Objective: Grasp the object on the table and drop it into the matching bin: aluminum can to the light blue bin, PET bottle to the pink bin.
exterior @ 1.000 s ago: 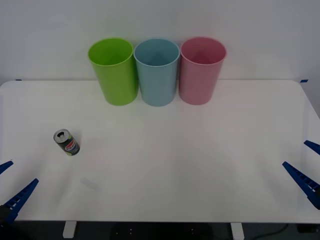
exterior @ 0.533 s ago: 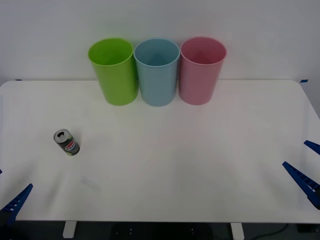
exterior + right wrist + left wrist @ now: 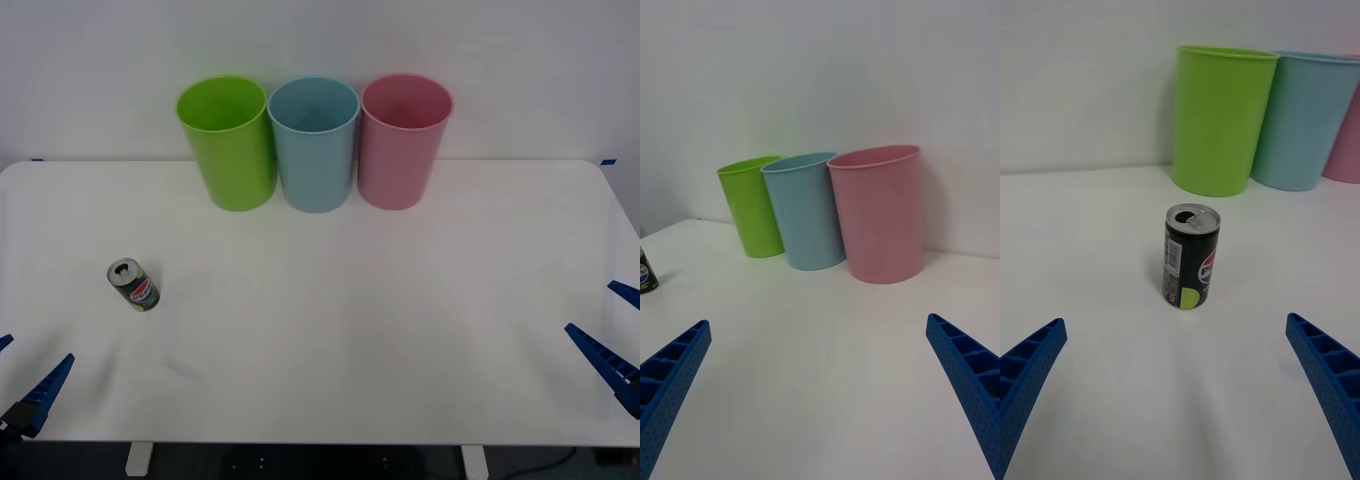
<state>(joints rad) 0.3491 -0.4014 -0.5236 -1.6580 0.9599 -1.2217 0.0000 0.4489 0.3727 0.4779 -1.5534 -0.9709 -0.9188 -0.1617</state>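
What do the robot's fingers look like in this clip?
Both grippers, the left gripper and the right gripper, have bright blue fingers: long tapered wedges, ribbed along one face and dotted with fine texture on the other. No cables or markings visible.

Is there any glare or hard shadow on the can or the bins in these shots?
Front view: even light, the can casts a faint shadow; the bins show no glare. Left wrist view: the can's silver top gleams mildly, label readable. Right wrist view: the pink bin has soft shading.

Left pincer (image 3: 20, 375) slightly forward again after a small retreat.
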